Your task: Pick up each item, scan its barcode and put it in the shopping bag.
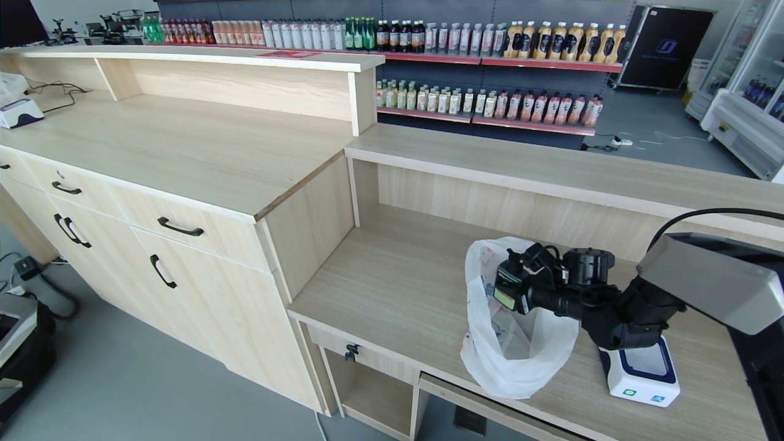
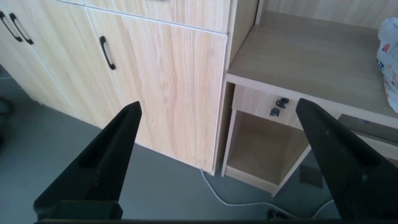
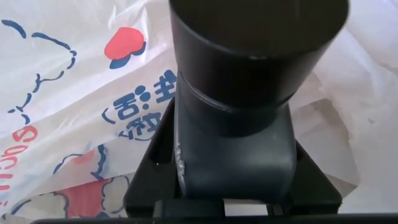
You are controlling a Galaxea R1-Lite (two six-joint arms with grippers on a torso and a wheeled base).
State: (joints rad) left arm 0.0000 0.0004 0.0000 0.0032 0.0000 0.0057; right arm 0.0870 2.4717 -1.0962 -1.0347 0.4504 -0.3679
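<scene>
Right now the shopping bag (image 1: 514,361), white plastic with red and blue print, stands open on the lower counter (image 1: 392,282) near its front edge. The right gripper (image 1: 511,291) hangs at the bag's mouth, pointing into it. From the right wrist, a dark round container (image 3: 249,74) sits between that gripper's fingers, which press in against its sides (its label and lower end are hidden), with the bag's printed plastic (image 3: 62,93) close behind it. Just beside the bag, on the robot's right, a white and blue scanner (image 1: 640,376) rests on the same counter, partly under the right arm.

The left gripper (image 2: 219,106) is well apart from the bag, its two black fingers (image 2: 99,162) spread wide with nothing between them. It hangs over the grey floor (image 2: 161,193) in front of a wooden cupboard door (image 2: 168,81). Shelves of bottles (image 1: 490,37) line the wall behind the counter.
</scene>
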